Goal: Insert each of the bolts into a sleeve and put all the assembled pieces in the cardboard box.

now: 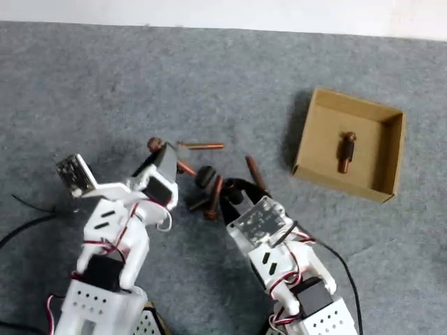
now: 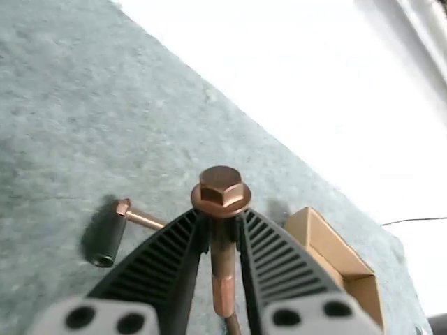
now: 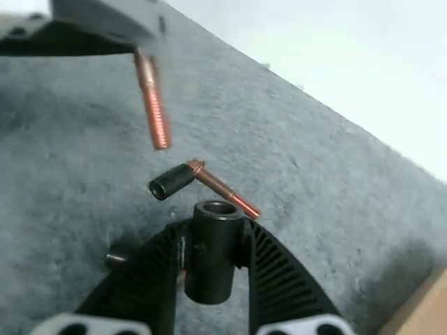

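Note:
My left gripper [image 2: 222,218] is shut on a copper bolt [image 2: 222,194] just under its hex head, held off the carpet; from above this left gripper [image 1: 166,162] is left of centre. My right gripper [image 3: 213,236] is shut on a black sleeve [image 3: 211,251], open end up. The held bolt [image 3: 152,105] hangs a short way beyond the sleeve, apart from it. In the high view the sleeve [image 1: 204,176] is just right of the bolt's tip. The cardboard box [image 1: 380,125] at the right holds one assembled piece [image 1: 347,151].
Loose bolts lie on the grey carpet: one [image 1: 204,146] above the grippers, one [image 1: 255,171] to their right, one [image 1: 215,197] below the sleeve. A loose sleeve [image 3: 170,183] lies against a bolt's head. The carpet between the grippers and the box is open.

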Robot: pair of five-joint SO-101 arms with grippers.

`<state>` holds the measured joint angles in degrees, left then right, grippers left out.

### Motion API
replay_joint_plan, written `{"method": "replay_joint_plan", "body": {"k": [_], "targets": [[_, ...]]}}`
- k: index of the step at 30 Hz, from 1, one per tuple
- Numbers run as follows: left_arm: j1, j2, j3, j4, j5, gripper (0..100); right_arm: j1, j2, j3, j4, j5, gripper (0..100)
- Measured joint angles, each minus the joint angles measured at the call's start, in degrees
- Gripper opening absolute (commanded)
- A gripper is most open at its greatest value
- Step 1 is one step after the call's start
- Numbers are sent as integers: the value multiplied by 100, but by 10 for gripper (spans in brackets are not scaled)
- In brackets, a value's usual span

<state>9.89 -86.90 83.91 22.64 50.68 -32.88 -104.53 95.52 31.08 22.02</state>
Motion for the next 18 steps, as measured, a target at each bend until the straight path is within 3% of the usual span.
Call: {"method": "replay_joint_plan", "body": {"k": [9,18], "targets": [[624,-1266,993,-105,0,7,-378,0,0,0,343,5],[607,-1688,1055,-123,9,7,-378,0,0,0,607,5]]}}
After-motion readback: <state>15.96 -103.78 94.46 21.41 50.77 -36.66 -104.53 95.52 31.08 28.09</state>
